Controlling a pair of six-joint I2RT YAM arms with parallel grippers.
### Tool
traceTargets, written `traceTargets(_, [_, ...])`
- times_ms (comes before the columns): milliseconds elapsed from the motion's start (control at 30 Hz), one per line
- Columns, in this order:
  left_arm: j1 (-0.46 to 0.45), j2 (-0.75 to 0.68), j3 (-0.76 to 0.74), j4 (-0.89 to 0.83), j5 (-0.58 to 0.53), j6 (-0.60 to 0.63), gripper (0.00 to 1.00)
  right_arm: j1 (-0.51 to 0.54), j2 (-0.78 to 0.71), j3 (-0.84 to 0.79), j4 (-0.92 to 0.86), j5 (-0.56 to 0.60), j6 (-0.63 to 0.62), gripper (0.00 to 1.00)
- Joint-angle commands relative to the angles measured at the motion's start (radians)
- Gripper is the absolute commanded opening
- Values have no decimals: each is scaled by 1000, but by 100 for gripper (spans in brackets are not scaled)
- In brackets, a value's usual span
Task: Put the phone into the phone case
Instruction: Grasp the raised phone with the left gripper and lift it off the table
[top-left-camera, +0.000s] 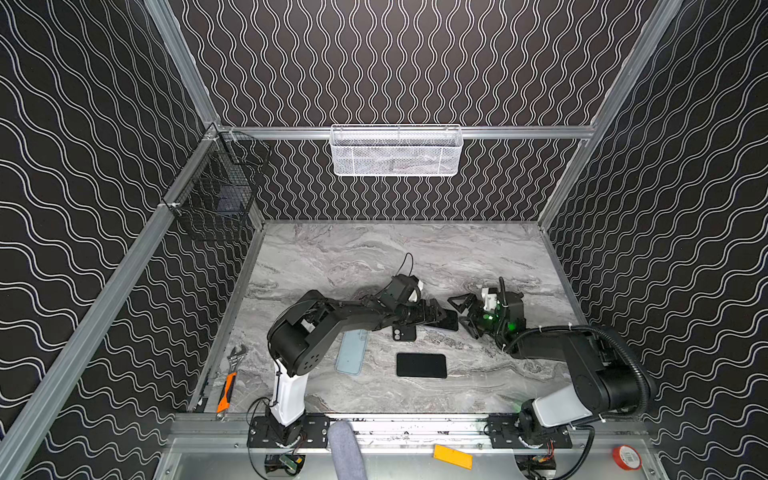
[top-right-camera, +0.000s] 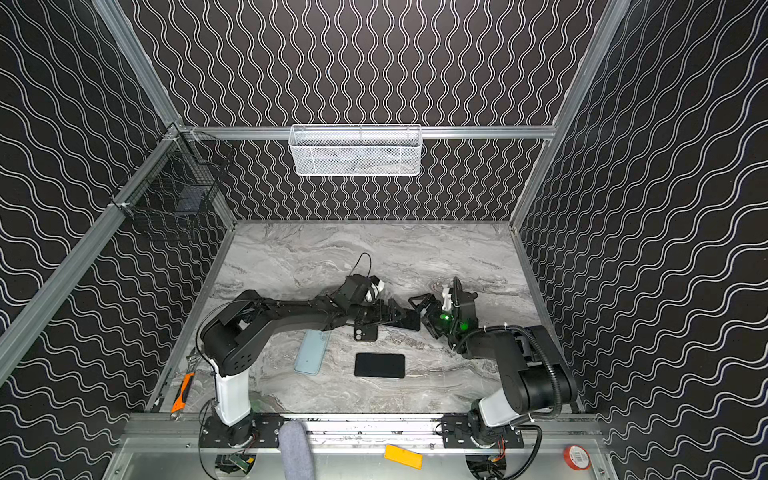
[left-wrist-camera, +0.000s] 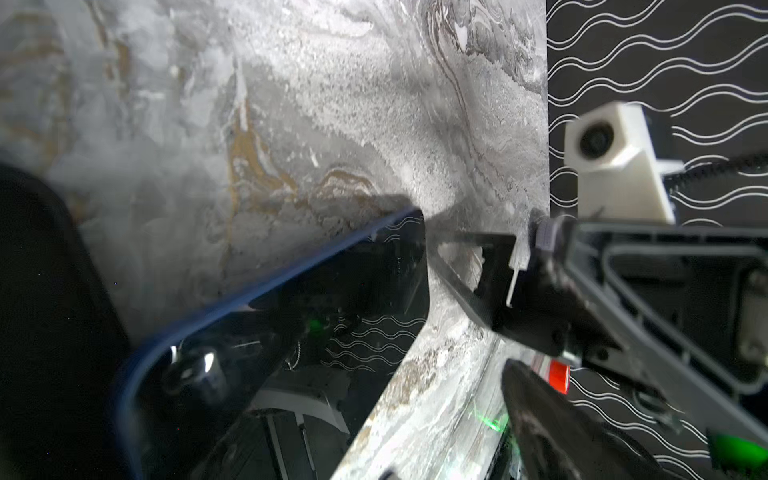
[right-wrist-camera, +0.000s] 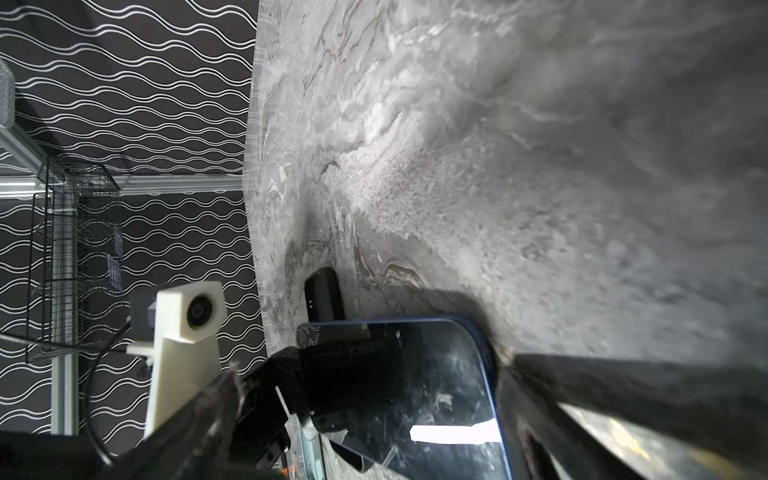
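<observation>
**Two spread grippers on one phone (top-left-camera: 449, 321), nothing pinched**

Took clock bearings from both top views, 12 at the back wall.

- Found the phone near the centre of the table (top-left-camera: 374, 257), slightly toward 3: navy rim, glossy face up, long axis roughly 9–3. Looked flat on the marble, but could not confirm that from the wrist views.
- Saw the left gripper (top-left-camera: 435, 318) over the phone's 9 o'clock end, fingers wide apart. Saw bare marble beside the phone (left-wrist-camera: 311, 332) in the left wrist view, so read no pinch there.
- Saw the right gripper (top-left-camera: 463, 314) facing in from 3, equally wide, with the phone's (right-wrist-camera: 436, 374) other end between its fingers. Could not tell rim contact.
- Put the phone at 3 from the left tips and at 9 from the right tips. Rated neither arm clearly nearer.
- Judged the light-blue case (top-left-camera: 351, 353) the likely target: near, at 8 from the phone, long axis about 1–7, far end hidden by the left arm, on the left arm's side.
- Noted a black piece with camera ring (top-left-camera: 404, 333) just beside the phone at 7, and a black slab (top-left-camera: 421, 365) at 6. Could not tell case from handset for either.
- Found the phone well apart from every table edge. Found open marble from 10 through 2, clutter from 6 to 8.
- Expected a near quarter-turn of the long axis before seating.
</observation>
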Motion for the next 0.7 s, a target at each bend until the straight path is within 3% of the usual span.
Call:
traceTargets(0, [-2,-19,-17,-10,-5,-11,99,2,-6,14,-136,37,-40,100])
traceTargets(400, [-3,-25,23,3,-10,-10,94,3,8,12,-165,36,-69,100])
traceTargets(667, [-3,-41,17,25,-8,-10,72,3,32,19,-169,32,-74,100])
